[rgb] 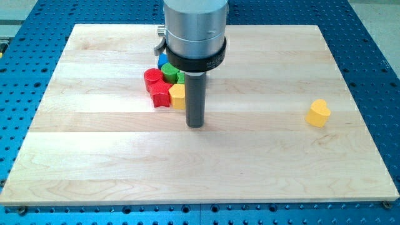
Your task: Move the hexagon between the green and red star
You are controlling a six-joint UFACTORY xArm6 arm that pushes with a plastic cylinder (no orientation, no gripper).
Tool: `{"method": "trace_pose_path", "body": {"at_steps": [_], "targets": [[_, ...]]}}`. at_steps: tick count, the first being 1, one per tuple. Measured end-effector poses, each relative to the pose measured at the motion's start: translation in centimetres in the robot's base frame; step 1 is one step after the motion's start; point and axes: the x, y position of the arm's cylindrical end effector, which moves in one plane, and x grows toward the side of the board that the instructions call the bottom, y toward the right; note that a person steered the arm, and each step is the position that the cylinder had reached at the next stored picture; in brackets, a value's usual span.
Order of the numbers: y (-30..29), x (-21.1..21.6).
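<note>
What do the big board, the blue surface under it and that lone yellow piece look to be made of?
The board looks like pale wood: joined planks with visible grain and a matt finish. The blue surface seems to be painted or anodised metal, going by its regular grid of holes. The yellow block, off towards the view's right, looks like smooth painted wood or plastic; the picture leaves that open.

The big grey metal arm (194, 28) runs off the view's top and hides most of the small blue block (162, 60) and green block (179, 76). Their shapes cannot be told. The dark rod covers the yellow block's (178, 95) right side.
</note>
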Motion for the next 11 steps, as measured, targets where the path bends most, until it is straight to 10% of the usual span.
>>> {"method": "trace_pose_path", "body": {"at_steps": [11], "targets": [[-3.3,-4.2]]}}
